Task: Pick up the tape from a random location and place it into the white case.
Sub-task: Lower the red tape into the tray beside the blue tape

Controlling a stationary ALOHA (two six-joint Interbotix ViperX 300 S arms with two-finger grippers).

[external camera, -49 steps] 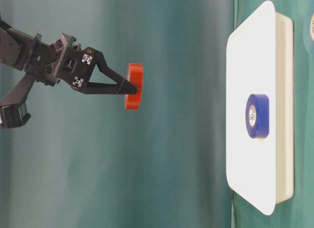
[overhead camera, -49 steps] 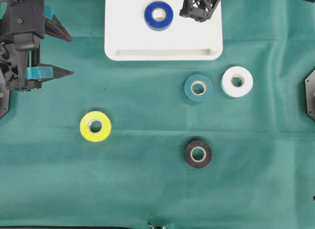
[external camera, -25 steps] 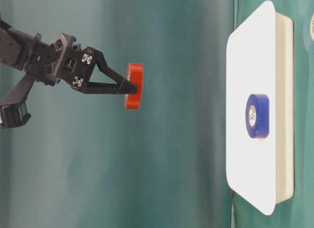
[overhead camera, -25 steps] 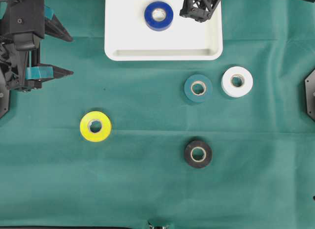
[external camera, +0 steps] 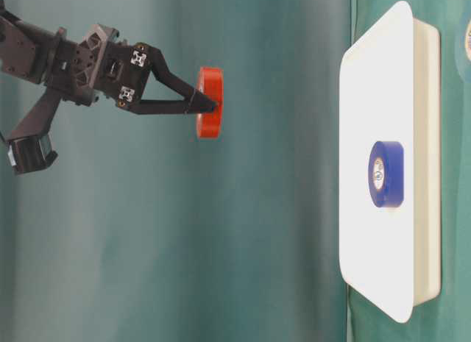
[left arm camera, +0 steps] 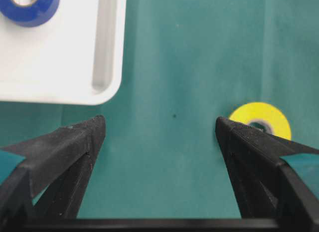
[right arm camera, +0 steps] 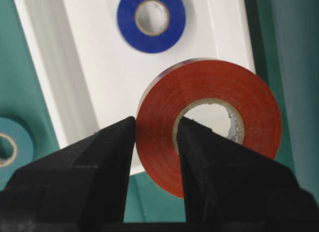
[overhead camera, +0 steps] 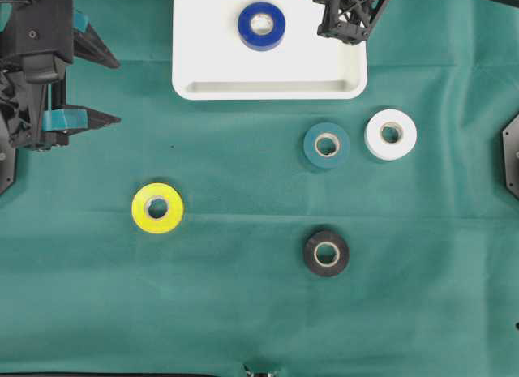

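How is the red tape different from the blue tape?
The red tape is pinched in the right claw, up in the air; the blue tape lies flat in the white tray. Red hangs over the tray's edge; blue sits well inside. Both are round rolls with a hole in the middle.

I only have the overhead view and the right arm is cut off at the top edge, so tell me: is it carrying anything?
Observer: Yes. The right gripper is shut on a red tape roll, one finger through the core, one outside.
Operator: Is it down in the white case?
Observer: No. The table-level view shows the red tape roll high above the white case, clear of it.
Operator: What lies under it?
Observer: The right wrist view shows the case's far corner below, with the blue tape roll lying flat beyond.
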